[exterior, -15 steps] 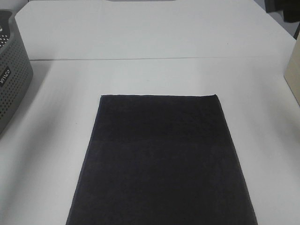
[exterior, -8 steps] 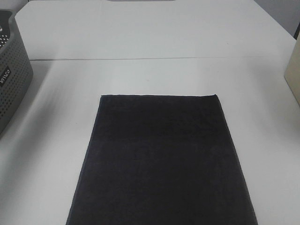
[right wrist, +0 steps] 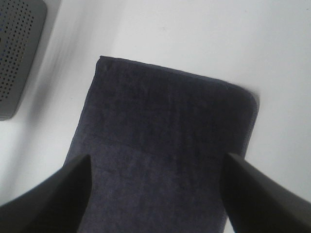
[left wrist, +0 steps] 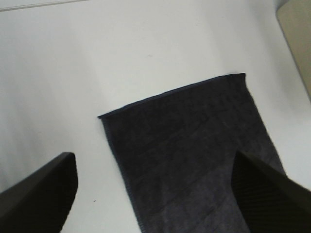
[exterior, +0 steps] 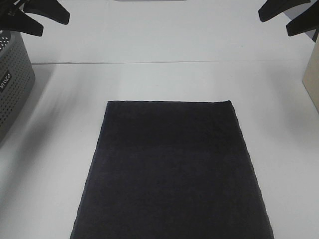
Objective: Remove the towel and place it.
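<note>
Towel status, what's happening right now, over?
Left claw and right claw open, empty, off the towel. Towel flat on table. Nothing in the way; grey basket apart at left.

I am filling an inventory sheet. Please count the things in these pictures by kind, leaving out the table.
towel: 1
basket: 1
beige object at the right edge: 1
grippers: 2, left gripper and right gripper, both open
Total: 5

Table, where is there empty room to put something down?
The widest bare patch of table lies past the far edge of the towel. Bare strips also run between towel and basket, and right of the towel. It is crowded only at the basket corner.
</note>
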Motion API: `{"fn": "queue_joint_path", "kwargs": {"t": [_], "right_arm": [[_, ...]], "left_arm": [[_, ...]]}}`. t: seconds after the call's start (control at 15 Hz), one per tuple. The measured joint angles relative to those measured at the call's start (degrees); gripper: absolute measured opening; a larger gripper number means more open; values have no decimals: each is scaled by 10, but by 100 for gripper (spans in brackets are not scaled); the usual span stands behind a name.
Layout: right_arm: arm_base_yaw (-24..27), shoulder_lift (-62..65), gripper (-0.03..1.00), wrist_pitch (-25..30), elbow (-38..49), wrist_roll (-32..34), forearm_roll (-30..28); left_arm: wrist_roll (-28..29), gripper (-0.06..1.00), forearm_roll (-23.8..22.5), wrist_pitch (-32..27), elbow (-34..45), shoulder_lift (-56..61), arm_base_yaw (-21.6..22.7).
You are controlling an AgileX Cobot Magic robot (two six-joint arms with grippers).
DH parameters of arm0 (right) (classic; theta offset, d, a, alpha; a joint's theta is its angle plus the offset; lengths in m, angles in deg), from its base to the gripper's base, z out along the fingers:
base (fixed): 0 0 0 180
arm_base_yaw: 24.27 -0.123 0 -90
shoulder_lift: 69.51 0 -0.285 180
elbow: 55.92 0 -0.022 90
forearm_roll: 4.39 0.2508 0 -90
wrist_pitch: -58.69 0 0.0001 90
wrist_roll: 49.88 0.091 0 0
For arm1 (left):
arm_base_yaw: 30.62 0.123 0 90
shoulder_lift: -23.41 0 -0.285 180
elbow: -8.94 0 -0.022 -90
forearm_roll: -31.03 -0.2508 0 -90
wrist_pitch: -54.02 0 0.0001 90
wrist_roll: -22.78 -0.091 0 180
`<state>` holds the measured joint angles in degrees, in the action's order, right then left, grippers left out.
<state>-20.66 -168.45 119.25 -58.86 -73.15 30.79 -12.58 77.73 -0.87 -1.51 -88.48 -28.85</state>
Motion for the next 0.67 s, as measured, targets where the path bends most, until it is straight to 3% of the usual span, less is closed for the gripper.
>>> {"fn": "queue_joint_path", "kwargs": {"t": [0.13, 0.27, 0.47, 0.67], "right_arm": [[0, -25, 71, -1, -1, 0, 7], [0, -52, 70, -13, -5, -3, 9], [0, -97, 69, -34, -5, -14, 8], [0, -139, 68, -52, -5, -24, 8]], "left_arm": [[-2, 79, 28, 1, -13, -24, -1], [21, 75, 23, 14, -37, -56, -15], [93, 74, -23, 15, -92, -120, -58], [129, 74, -60, -6, -115, -172, -65]]}}
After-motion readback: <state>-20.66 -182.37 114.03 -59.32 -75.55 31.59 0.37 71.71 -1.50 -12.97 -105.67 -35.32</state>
